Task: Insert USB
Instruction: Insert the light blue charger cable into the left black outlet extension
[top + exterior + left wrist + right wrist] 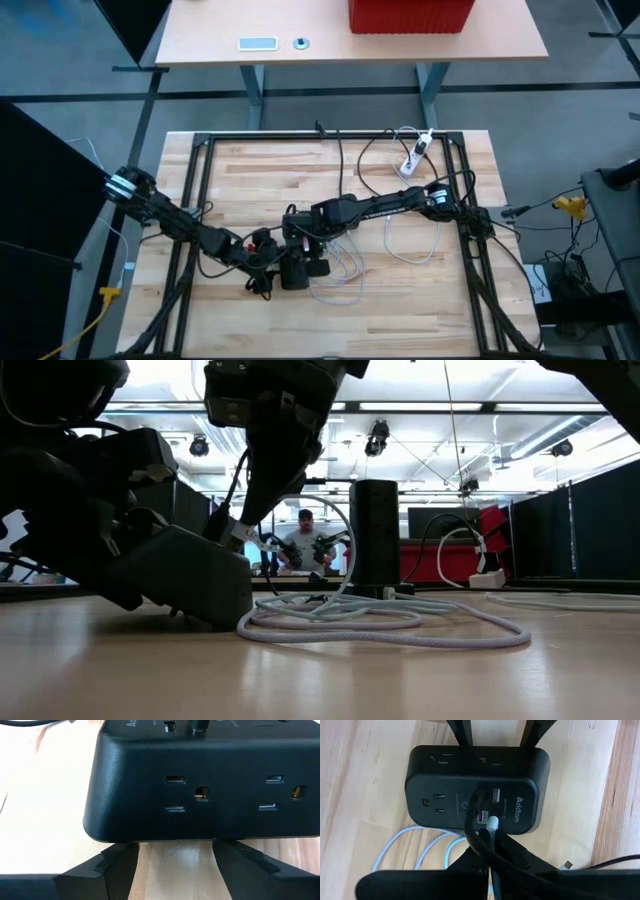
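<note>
A black power cube [477, 787] with sockets and USB ports on its upper face lies on the wooden table [250, 180], tilted in the low view [190, 575]. My right gripper [492, 840] hangs over it, shut on the white USB plug [492, 824]. The plug's tip stands at the small port [482, 816]; whether it is in, I cannot tell. The white cable [370, 622] lies coiled beside the cube. A black cord [470, 827] is plugged into the same face. My left gripper [175, 867] is open at the cube's far side. My left gripper meets the cube's socket side at its lower edge [175, 839] with open fingers [112, 865], coming slanting down from the table's left. The cube is wider than the gap and hides the fingertips: whether they lie under it or against it cannot be told. My right gripper pinches the white USB plug's body [493, 827] between its two fingers, slanting down from above. The plug points down at the cube's upper face, and its cable runs back between the fingers, hidden by them.
A white power strip [415, 155] with a cord lies at the far right. A black tower strip [373, 535] stands behind the cable. Dark frame rails [195, 200] border the table. A person [305, 545] sits far behind.
</note>
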